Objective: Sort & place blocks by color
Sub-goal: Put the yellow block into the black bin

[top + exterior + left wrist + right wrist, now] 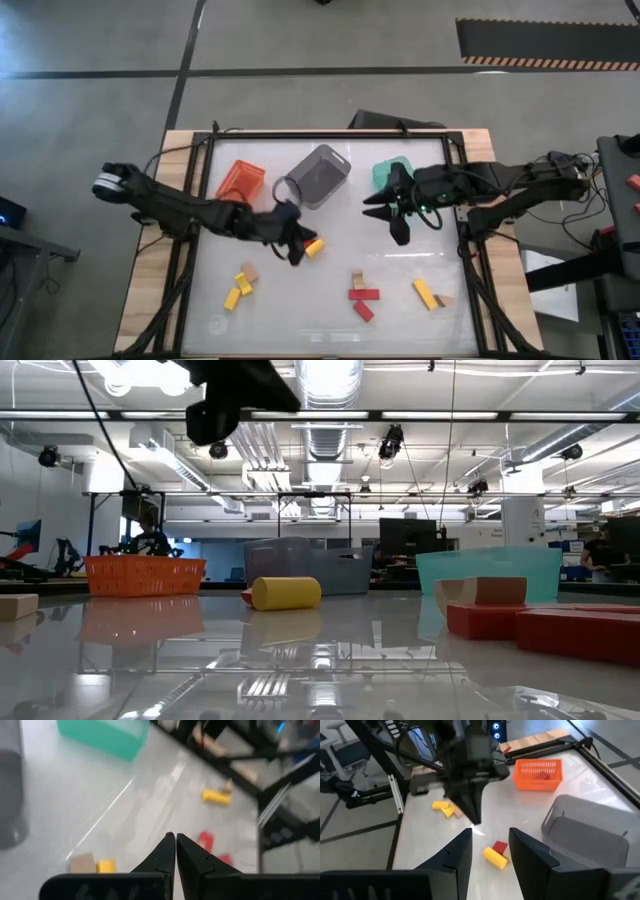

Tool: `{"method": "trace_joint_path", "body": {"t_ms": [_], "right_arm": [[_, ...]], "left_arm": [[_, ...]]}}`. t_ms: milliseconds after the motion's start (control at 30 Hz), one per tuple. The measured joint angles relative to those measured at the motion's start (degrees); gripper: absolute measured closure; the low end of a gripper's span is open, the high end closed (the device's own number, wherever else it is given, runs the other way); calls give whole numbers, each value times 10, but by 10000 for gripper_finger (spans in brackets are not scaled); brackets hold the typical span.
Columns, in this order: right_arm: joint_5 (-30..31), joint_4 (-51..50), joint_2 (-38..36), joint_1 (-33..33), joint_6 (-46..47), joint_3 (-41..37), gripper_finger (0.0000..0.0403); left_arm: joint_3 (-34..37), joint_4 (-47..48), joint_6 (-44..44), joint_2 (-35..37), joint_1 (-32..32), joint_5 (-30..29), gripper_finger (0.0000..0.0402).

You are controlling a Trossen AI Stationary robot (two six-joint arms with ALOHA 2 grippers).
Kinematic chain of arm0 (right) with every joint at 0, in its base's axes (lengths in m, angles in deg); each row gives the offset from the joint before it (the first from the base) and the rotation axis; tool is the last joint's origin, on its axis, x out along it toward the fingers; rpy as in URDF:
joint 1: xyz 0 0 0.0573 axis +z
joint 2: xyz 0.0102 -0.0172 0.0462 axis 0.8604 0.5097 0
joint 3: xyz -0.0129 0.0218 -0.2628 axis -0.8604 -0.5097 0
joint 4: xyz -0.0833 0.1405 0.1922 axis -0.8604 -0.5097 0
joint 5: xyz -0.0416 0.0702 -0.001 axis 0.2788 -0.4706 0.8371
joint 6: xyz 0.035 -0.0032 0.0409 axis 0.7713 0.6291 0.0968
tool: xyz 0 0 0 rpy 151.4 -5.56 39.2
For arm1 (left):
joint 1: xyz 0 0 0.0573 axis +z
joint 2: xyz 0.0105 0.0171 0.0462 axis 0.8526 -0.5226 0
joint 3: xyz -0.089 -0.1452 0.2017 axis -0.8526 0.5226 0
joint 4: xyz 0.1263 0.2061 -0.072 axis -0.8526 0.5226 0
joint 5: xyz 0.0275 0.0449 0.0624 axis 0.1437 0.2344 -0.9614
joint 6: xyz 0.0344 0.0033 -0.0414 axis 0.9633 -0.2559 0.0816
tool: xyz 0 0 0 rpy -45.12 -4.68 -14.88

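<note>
Small wooden blocks lie scattered on the white tabletop. A yellow block [314, 247] rests against a red one [499, 847] near the middle. A tan and yellow group [240, 285] lies left, red blocks [363, 298] near the front, and a yellow and tan pair [428, 293] right. One red block [542, 776] sits inside the orange bin [240, 180]. My left gripper [295, 248] hangs shut and empty above the table, just left of the yellow block. My right gripper [490, 845] is open, raised in front of the green bin [392, 172].
The grey bin [318, 175] stands angled between the orange and green bins at the far side. A black frame [330, 134] borders the table. In the low view, red blocks [540, 625] and a tan one [490, 590] lie close to the camera.
</note>
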Motion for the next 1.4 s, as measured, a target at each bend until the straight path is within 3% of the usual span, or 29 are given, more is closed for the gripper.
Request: {"method": "trace_joint_path", "body": {"t_ms": [367,667,1133,1400], "right_arm": [[65,26,-33,48,40,-92,283],[74,67,-33,60,62,-134,283],[78,73,-33,60,60,-140,286],[78,73,-33,60,60,-140,288]], "left_arm": [[-10,3,19,-146,-13,0,402],[-39,54,19,-194,-12,-10,398],[-29,55,36,-212,-12,-19,258],[-29,55,36,-224,-12,-47,244]]}}
